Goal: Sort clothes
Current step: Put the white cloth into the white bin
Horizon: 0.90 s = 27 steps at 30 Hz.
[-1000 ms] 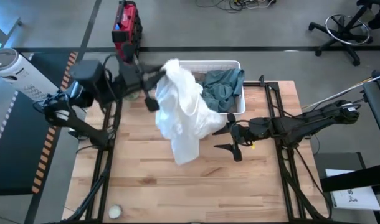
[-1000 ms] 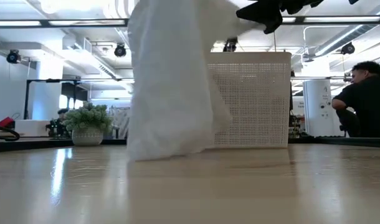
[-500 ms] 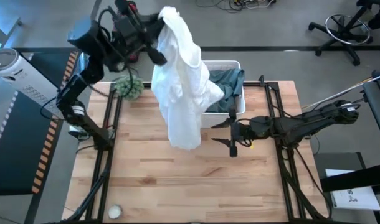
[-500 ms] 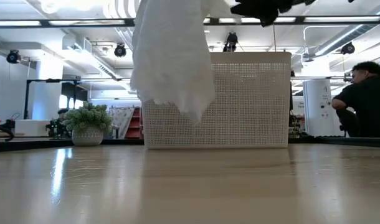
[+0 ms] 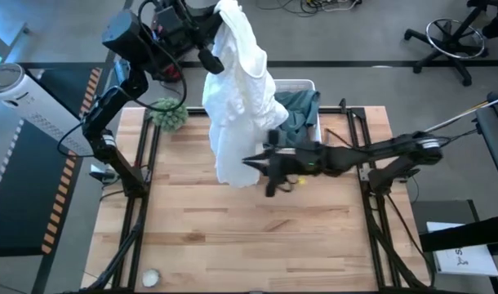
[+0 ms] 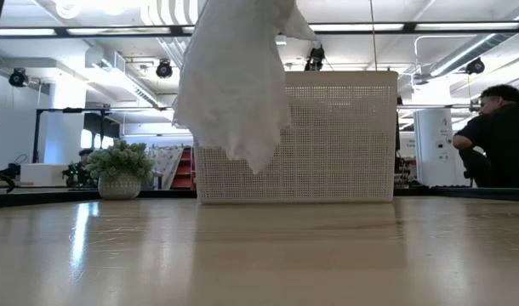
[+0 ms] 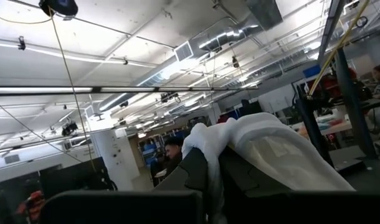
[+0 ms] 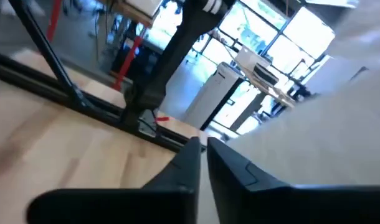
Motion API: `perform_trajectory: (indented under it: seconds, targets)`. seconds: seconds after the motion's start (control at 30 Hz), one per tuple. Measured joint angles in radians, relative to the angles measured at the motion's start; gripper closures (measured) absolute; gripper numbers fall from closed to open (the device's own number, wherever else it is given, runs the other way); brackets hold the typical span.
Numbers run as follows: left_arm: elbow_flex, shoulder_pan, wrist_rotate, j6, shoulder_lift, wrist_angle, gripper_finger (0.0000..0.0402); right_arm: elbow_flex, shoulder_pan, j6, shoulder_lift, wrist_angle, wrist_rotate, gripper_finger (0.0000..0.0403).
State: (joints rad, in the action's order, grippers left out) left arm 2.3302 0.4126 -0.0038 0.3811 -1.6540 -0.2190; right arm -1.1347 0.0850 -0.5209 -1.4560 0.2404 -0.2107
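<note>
- Table (image 5: 257,237): wood top, near half bare w/ lots of open room; only a small round thing (image 5: 151,278) at near-left corner.
- White garment (image 5: 237,90): hangs high over table's far-centre, draped down from left gripper; low view shows its bottom hem (image 6: 242,157) clear of the tabletop, in front of the bin.
- Bin (image 5: 302,84): white, perforated, at far edge right of centre; grey-green garment (image 5: 296,110) inside.
- Left gripper (image 5: 210,37): raised beyond far-left edge, fingers closed on top of white garment; wrist view shows cloth bunched over the fingers (image 7: 240,174).
- Right gripper (image 5: 265,167): reaches in from right, mid-table, at garment's lower edge; fingers nearly together, nothing seen between them.
- Plant (image 5: 169,113): far-left edge, beside the garment.
- Person (image 6: 498,136): seated in room beyond right side.
</note>
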Motion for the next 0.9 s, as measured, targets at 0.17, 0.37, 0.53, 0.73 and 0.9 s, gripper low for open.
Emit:
perform_trajectory:
  seconds: [0.17,0.37,0.53,0.73,0.9]
  targets:
    - [0.000,0.000,0.015,0.001,-0.002,0.000,0.0401,-0.222,-0.035,-0.133,-0.182,-0.137,-0.099,0.0392]
    - [0.000,0.000,0.026,-0.013,0.014,-0.002,0.0401,-0.390,-0.165,-0.162,-0.302,-0.302,-0.317,0.0401]
    - [0.000,0.000,0.050,-0.031,0.034,-0.029,0.0401,-0.404,-0.282,-0.195,-0.284,-0.313,-0.401,0.0403]
    - [0.000,0.000,0.074,-0.033,0.052,-0.130,0.0401,-0.401,-0.396,-0.176,-0.193,-0.422,-0.401,0.0403]
    - [-0.020,0.001,0.056,-0.032,0.053,-0.265,0.0401,-0.401,-0.439,-0.094,-0.120,-0.614,-0.273,0.0403]
